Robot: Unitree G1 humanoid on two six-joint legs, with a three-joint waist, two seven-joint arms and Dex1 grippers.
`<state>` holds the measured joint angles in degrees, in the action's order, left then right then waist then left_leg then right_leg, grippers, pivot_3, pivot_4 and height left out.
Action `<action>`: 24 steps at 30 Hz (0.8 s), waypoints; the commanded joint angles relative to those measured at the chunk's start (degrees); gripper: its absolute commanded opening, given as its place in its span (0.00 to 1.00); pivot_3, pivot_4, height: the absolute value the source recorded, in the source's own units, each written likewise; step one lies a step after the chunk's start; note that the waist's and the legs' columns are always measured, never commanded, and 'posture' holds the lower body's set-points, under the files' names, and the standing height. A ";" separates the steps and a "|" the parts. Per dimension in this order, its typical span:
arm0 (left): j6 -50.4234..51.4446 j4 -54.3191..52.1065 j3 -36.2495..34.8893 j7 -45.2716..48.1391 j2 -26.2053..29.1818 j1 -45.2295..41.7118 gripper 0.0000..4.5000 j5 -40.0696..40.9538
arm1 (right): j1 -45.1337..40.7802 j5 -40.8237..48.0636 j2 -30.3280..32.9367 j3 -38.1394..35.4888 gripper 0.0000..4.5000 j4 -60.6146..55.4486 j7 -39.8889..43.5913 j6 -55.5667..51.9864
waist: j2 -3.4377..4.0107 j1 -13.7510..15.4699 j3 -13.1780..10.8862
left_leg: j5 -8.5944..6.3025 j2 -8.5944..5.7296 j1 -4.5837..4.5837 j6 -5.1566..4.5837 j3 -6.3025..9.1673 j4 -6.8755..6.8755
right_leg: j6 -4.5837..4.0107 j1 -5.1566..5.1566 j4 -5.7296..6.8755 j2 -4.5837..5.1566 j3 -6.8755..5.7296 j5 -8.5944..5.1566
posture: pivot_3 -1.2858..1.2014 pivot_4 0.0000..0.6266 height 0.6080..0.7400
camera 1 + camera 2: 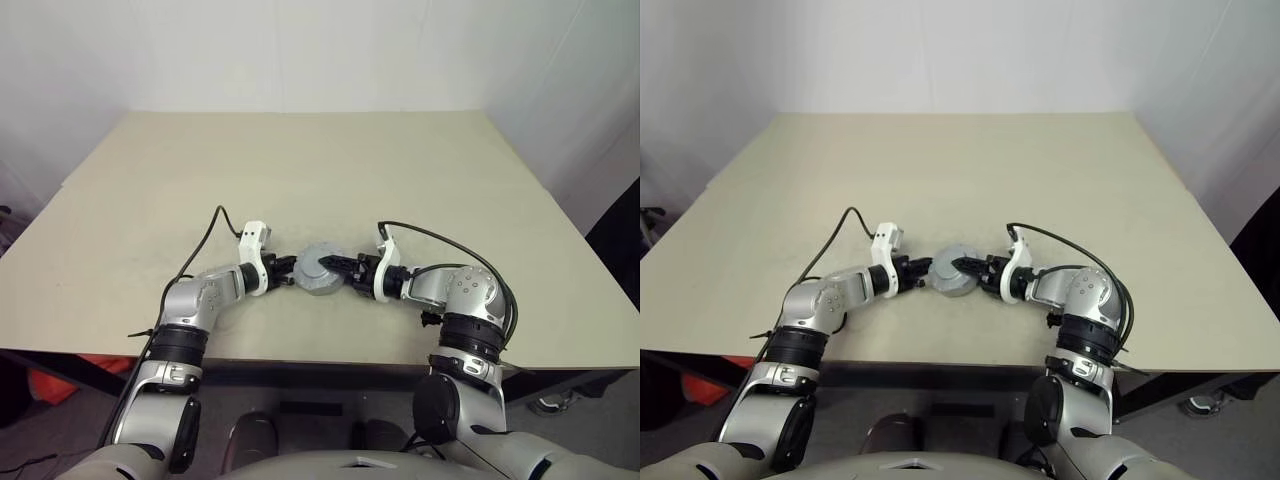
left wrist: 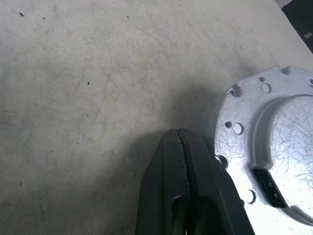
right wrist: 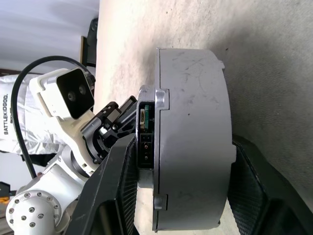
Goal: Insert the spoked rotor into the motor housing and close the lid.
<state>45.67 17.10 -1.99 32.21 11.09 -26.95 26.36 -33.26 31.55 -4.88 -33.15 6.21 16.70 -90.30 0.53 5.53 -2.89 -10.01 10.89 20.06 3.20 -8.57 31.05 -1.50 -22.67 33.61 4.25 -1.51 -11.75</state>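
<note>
Motor housing (image 1: 320,270), lid on, sits mid-table near the front edge; right gripper (image 1: 340,266) spans it narrowly, left gripper (image 1: 287,274) shut alongside; best to squeeze evenly, keeping it flat.

Little room beside the motor housing, open table behind it

The motor housing (image 1: 320,270) is flanked closely: the left gripper (image 1: 288,273), fingers pressed together, blocks its left side, and the right gripper (image 1: 338,266) straddles its right side. Beyond the housing, the table (image 1: 320,170) lies free, and the strip before it too.
</note>
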 commanded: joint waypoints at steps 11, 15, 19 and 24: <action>4.57 -2.33 -24.63 -4.22 -1.28 0.48 0.00 19.98 | -17.33 10.81 -6.70 -26.21 0.46 10.79 -12.53 6.64 | 0.04 -0.08 -0.16 | -0.02 -0.07 0.30 -0.05 -0.02 0.11 | -0.22 -0.37 0.16 -0.03 -0.03 0.04 | 0.52 0.00 1.00; 7.81 -4.85 -31.56 -6.75 -3.68 2.57 0.08 30.46 | -20.69 14.21 -8.14 -25.01 0.46 14.20 -14.65 7.95 | 0.04 -0.03 -0.16 | -0.08 -0.08 0.58 -0.16 -0.02 0.15 | -0.26 -0.56 0.16 -0.04 -0.10 0.02 | 0.52 0.00 1.00; 10.74 -7.35 -36.00 -10.78 -6.34 4.41 0.35 40.34 | -22.87 16.39 -9.30 -20.31 0.46 17.51 -14.72 6.91 | 0.04 0.00 -0.17 | -0.13 -0.07 0.86 -0.23 -0.01 0.28 | -0.30 -0.71 0.16 -0.05 -0.18 0.02 | 0.52 0.00 1.00; 13.15 -9.55 -35.35 -13.24 -7.74 5.96 0.71 47.30 | -22.49 17.88 -10.13 -13.45 0.46 18.85 -14.33 3.98 | 0.03 0.21 -0.17 | -0.13 -0.06 0.92 -0.24 0.03 0.43 | -0.24 -0.64 0.16 -0.05 -0.20 0.05 | 0.52 0.00 1.00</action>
<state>58.09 10.19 -37.68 19.45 3.43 -20.91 70.22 -53.21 45.73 -7.04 -48.19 26.12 1.14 -85.13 0.56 5.74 -3.06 -10.15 10.84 21.01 2.96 -8.54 31.55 -1.64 -23.30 33.78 4.20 -1.71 -11.64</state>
